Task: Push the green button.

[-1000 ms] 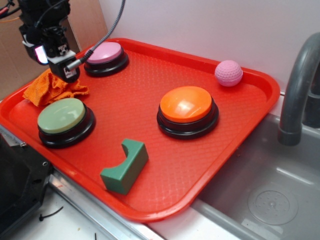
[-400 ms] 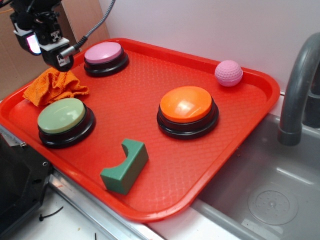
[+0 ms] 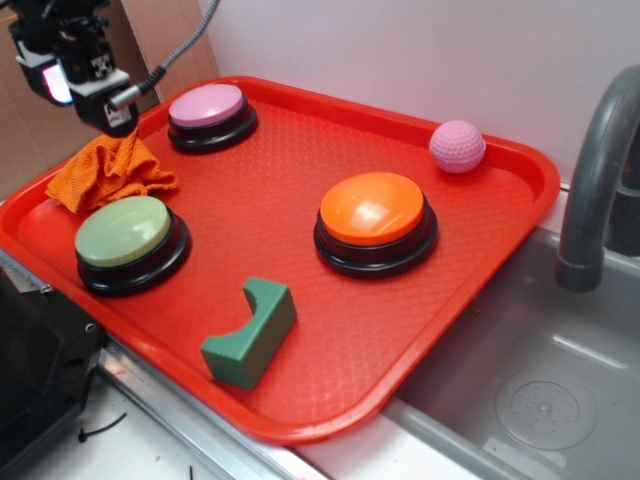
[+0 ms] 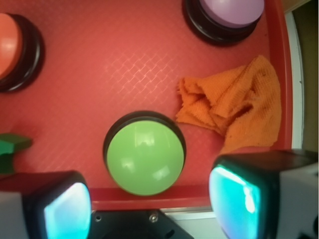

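Note:
The green button (image 3: 124, 232) (image 4: 145, 157), a pale green dome on a black round base, sits at the near left of the red tray (image 3: 300, 130). My gripper (image 3: 75, 75) (image 4: 149, 204) hangs high above the tray's left edge, up and behind the button, well clear of it. Its two fingers stand wide apart with nothing between them. From the wrist view the button lies below, just ahead of the gap between the pads (image 4: 67, 211).
An orange cloth (image 3: 108, 172) lies crumpled between the green button and a pink button (image 3: 208, 108). A larger orange button (image 3: 374, 212), a dark green arch block (image 3: 250, 332) and a pink ball (image 3: 457, 146) share the tray. A sink and grey faucet (image 3: 600, 170) are at right.
The gripper has risen almost straight up, away from the cloth and the pink button. Nothing on the tray has moved.

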`<action>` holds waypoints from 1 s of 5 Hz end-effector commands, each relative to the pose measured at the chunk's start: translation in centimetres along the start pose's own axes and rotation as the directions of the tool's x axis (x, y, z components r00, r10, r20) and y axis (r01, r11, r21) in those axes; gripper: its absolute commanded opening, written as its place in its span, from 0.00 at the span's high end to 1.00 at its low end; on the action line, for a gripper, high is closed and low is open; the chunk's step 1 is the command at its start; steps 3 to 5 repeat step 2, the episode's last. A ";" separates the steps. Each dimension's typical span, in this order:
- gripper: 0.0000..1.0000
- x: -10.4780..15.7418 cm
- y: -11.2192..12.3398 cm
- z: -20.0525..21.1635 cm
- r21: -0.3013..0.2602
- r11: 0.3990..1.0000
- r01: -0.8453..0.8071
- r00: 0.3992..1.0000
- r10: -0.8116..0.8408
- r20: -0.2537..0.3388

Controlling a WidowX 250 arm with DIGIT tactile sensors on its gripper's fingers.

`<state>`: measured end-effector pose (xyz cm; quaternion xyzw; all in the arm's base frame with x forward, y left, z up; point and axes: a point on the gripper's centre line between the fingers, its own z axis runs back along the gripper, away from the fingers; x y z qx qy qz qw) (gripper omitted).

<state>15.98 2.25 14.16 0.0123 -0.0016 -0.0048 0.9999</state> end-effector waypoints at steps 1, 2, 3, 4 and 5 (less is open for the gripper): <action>0.00 0.5 0.6 2.0 0.033 0.999 -0.029 0.998 0.027 0.059; 0.00 0.3 1.0 2.3 0.011 1.000 -0.021 0.998 0.021 0.060; 0.00 0.3 1.0 2.3 0.011 1.000 -0.021 0.998 0.021 0.060; 0.00 0.3 1.0 2.3 0.011 1.000 -0.021 0.998 0.021 0.060; 0.00 0.3 1.0 2.3 0.011 1.000 -0.021 0.998 0.021 0.060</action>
